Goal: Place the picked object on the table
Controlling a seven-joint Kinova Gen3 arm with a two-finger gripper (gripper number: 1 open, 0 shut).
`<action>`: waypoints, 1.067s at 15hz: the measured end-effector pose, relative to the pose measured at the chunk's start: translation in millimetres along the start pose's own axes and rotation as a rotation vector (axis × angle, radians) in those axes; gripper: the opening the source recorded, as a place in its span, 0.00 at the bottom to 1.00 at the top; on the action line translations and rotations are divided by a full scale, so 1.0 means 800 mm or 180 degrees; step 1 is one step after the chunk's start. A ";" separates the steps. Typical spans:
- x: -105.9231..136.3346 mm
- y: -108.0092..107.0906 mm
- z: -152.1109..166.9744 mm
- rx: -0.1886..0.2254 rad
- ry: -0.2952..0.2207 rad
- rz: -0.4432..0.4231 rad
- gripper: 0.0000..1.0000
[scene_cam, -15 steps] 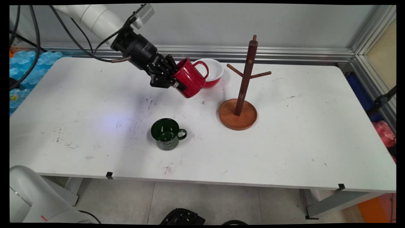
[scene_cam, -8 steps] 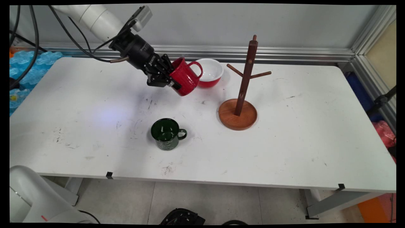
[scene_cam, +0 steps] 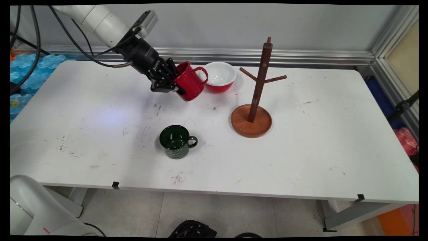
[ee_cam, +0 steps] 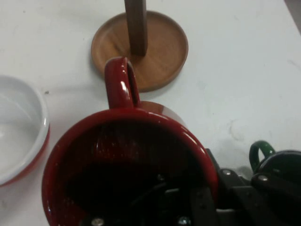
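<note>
in the main view, a red mug [scene_cam: 188,81] is being held above the tabletop [scene_cam: 301,144] by the jaws of the gripper [scene_cam: 174,84], which are clamped on its rim. the mug is being kept tilted, with its mouth turned toward the arm and its handle [scene_cam: 201,74] pointing up and to the right. it is being carried near the far edge, just left of a red bowl with a white inside [scene_cam: 219,77], with its handle overlapping the bowl's left rim in the picture. a wooden mug tree [scene_cam: 257,87] is being seen to the right of the bowl, upright on its round base. a dark green mug [scene_cam: 176,141] is being seen standing upright nearer the front, well apart from the gripper, its handle to the right.

in the hand view, the red mug's open mouth [ee_cam: 129,167] is being shown large, with the handle at the top. one finger is being seen inside the mug and linkage outside its wall. the tree's round base [ee_cam: 160,52] is lying beyond the handle, the bowl [ee_cam: 21,129] at the left edge, and the green mug [ee_cam: 277,162] at the lower right.
</note>
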 end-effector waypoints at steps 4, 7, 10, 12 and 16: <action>-0.006 0.000 -0.001 0.0015 -0.0083 0.0062 0.00; -0.011 0.000 -0.001 0.0025 -0.0140 0.0100 0.00; -0.016 -0.001 -0.001 0.0033 -0.0194 0.0131 0.00; -0.019 -0.001 0.000 0.0035 -0.0234 0.0153 0.00; -0.026 -0.002 0.001 0.0035 -0.0301 0.0189 0.00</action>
